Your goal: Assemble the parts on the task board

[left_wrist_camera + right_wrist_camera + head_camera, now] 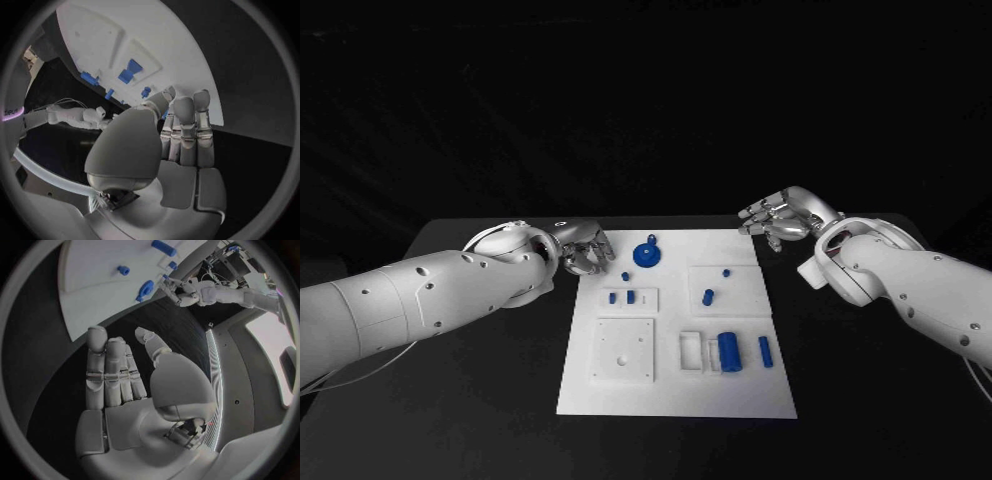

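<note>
The white task board (675,395) lies in the middle of the black table. At its far end stands a round blue part with a knob (648,254), also seen from the right wrist (145,289). A small blue peg (726,271) and an oval piece (708,296) sit on a raised plate. Near the middle right lie a blue cylinder (728,352) and a thin blue bar (764,350). My left hand (584,248) hovers at the board's far left corner, empty, with fingers curled (184,125). Off the far right corner my right hand (783,213) is empty too, palm bare (125,390).
A small white plate (627,297) holds two short blue pieces. A larger white square plate (625,350) with holes sits at the board's left, and a clear tray (694,350) lies next to the cylinder. Black table (877,400) surrounds the board.
</note>
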`<state>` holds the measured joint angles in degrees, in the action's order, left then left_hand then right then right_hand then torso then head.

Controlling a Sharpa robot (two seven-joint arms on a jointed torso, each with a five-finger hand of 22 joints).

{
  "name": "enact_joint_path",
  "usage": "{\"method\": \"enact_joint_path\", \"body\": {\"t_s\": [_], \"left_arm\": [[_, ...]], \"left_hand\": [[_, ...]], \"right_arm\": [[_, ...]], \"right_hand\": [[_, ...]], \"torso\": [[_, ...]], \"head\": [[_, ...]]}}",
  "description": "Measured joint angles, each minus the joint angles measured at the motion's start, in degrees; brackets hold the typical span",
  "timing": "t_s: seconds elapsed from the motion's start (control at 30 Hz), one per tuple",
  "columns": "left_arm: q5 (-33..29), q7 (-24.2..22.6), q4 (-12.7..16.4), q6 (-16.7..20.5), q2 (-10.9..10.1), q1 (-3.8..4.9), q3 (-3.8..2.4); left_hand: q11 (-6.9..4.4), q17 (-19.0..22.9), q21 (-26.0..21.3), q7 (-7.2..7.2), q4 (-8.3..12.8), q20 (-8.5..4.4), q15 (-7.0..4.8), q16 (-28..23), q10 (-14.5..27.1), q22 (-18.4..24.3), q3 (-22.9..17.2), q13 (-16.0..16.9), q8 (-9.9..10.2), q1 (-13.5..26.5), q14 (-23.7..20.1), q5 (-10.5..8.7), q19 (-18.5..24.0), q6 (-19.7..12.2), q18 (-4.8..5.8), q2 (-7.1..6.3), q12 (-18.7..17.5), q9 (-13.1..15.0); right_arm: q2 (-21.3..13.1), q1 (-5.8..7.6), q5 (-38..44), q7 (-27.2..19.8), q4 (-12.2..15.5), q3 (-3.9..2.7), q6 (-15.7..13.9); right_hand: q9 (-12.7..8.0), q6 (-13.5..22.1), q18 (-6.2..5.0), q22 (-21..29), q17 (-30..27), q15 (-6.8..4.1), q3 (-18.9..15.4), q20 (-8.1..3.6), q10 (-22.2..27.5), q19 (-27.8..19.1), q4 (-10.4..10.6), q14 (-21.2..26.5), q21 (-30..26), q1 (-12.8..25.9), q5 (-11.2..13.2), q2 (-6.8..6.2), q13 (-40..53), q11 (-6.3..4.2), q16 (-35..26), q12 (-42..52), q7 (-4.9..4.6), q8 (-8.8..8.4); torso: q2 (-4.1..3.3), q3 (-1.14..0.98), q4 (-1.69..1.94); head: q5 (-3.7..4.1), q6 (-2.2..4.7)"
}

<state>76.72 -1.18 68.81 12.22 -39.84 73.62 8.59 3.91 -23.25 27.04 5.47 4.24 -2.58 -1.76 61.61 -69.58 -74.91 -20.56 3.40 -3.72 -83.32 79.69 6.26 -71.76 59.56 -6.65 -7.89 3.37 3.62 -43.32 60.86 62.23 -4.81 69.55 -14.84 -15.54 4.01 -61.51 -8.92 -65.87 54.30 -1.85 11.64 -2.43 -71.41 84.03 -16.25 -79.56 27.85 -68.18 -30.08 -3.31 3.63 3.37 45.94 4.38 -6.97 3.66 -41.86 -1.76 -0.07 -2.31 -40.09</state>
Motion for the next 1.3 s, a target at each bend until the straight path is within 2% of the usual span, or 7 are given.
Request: {"method": "enact_joint_path", "body": {"t_s": [0.23, 0.27, 0.37, 0.5, 0.67, 0.9, 1.3], "left_arm": [[-8.7, -2.1, -2.1, 3.2, -1.0, 0.5, -1.22], [-11.7, -2.8, -2.2, 4.0, -1.2, 0.68, -1.34], [-19.8, -4.5, -2.2, 5.5, -1.7, 1.03, -1.52], [-32.4, -7.5, -1.5, 6.8, -2.5, 1.25, -1.58], [-43.4, -10.3, 0.0, 7.5, -3.1, 1.33, -1.61], [-52.0, -13.3, 1.9, 7.9, -3.7, 1.37, -1.62], [-55.4, -16.1, 2.6, 8.3, -3.7, 1.38, -1.61]], "left_hand": [[0.0, 5.8, -7.5, 1.14, -2.7, 0.56, 0.45, -14.0, -0.2, 4.1, 1.4, 0.0, 0.0, 1.9, -3.1, -2.95, 4.0, 1.3, 0.03, 0.34, 0.0, 0.0], [0.03, 6.9, -9.4, 1.29, -3.2, 0.75, 0.74, -17.0, -0.7, 5.5, 1.9, 0.0, 0.0, 2.1, -4.2, -2.96, 5.1, 1.6, 0.68, 0.35, 0.0, 0.0], [-0.34, 10.6, -14.8, 1.36, -3.5, 1.66, 1.6, -26.7, -4.2, 9.5, 2.3, 0.0, 0.0, 2.6, -8.8, -1.42, 8.9, 2.7, 2.26, 0.78, 0.0, 0.0], [0.31, 16.5, -22.6, 1.36, -2.8, 3.26, 3.68, -44.3, -3.2, 17.1, 2.5, 0.0, 0.0, 2.2, -7.8, 0.41, 11.0, 2.7, 2.25, 1.23, 0.0, 0.0], [1.59, 18.3, -23.4, 1.59, -2.3, 5.49, 5.95, -54.8, -0.1, 23.1, 2.0, 0.0, 0.0, 2.2, -8.4, 0.61, 13.9, 2.5, 2.24, 1.23, 0.0, 0.0], [1.59, 18.2, -23.4, 1.59, -1.8, 6.04, 6.67, -57.9, -0.1, 29.9, 2.2, 0.0, 0.0, 2.5, -8.4, 0.61, 14.0, 2.5, 2.23, 1.6, 0.0, 0.0], [2.0, 18.2, -23.4, 1.9, -1.1, 6.48, 6.7, -57.9, 0.3, 35.9, 2.9, 0.0, 0.0, 2.9, -8.9, -0.11, 13.6, 2.2, 2.23, 1.97, 0.0, 0.0]], "right_arm": [[-1.2, -0.56, 5.3, 1.0, 3.0, 0.01, 1.5], [-1.4, -0.7, 6.4, 1.3, 3.5, 0.01, 1.8], [-1.8, -1.01, 9.2, 2.3, 4.6, 0.01, 2.6], [-2.3, -1.49, 13.8, 4.6, 6.3, 0.01, 3.6], [-2.5, -2.02, 19.2, 7.5, 8.2, 0.01, 4.4], [-2.4, -2.69, 26.3, 11.0, 10.6, 0.02, 5.4], [-1.4, -3.02, 32.5, 14.7, 11.8, 0.33, 6.2]], "right_hand": [[0.0, -2.3, -0.01, -0.2, 0.0, -0.39, 3.2, -0.75, -2.6, -0.1, 0.1, -0.4, 1.1, 0.0, 0.4, 0.0, 0.0, -0.91, 0.0, -0.5, 0.94, 0.0], [0.1, -2.6, -0.01, -0.2, 0.0, -0.39, 3.4, -0.76, -3.0, -0.1, 0.1, -0.4, 1.2, 0.0, 0.6, 0.0, 0.0, -0.94, 0.0, -0.5, 0.84, 0.0], [0.1, -2.9, -0.01, -0.1, 0.0, -0.39, 3.6, -0.78, -3.2, -0.1, 0.3, -0.4, 1.3, 0.1, 2.0, -0.1, 0.0, -1.11, 0.0, -0.5, 0.93, 0.0], [0.1, -3.1, 0.01, 0.2, -0.1, -0.59, 5.4, -0.97, -3.2, 0.1, 0.5, -0.6, 1.3, 0.4, 4.4, -0.39, 0.0, -1.12, 0.0, -0.5, 1.14, 0.0], [0.1, -3.1, 0.04, 0.4, -0.1, -0.6, 5.9, -0.98, -3.6, 0.1, 0.9, -0.6, 1.3, 0.8, 6.4, -1.37, 0.0, -1.23, 0.0, -0.5, 1.14, -0.01], [0.1, -3.1, 0.07, 0.9, -0.1, -0.6, 6.2, -0.96, -3.6, 0.1, 1.8, -0.6, 1.8, 0.8, 9.3, -2.74, 0.0, -1.23, 0.0, -0.5, 1.14, -0.01], [0.1, -3.1, 0.44, 2.0, -0.2, -0.6, 6.7, -0.95, -3.4, 0.1, 4.8, -0.6, 2.1, -0.4, 12.2, -4.55, 0.0, -1.01, 0.0, -0.5, 1.14, -0.01]], "torso": [[0.04, -0.02, 0.01], [0.04, -0.02, 0.01], [0.04, -0.02, 0.01], [0.04, 0.04, -0.04], [0.04, 0.05, -0.04], [0.04, 0.12, 0.04], [-0.02, 0.19, 0.12]], "head": [[1.3, 0.59], [1.42, 0.63], [1.69, 0.72], [1.83, 0.85], [1.94, 0.94], [2.16, 0.86], [1.98, 0.93]]}}
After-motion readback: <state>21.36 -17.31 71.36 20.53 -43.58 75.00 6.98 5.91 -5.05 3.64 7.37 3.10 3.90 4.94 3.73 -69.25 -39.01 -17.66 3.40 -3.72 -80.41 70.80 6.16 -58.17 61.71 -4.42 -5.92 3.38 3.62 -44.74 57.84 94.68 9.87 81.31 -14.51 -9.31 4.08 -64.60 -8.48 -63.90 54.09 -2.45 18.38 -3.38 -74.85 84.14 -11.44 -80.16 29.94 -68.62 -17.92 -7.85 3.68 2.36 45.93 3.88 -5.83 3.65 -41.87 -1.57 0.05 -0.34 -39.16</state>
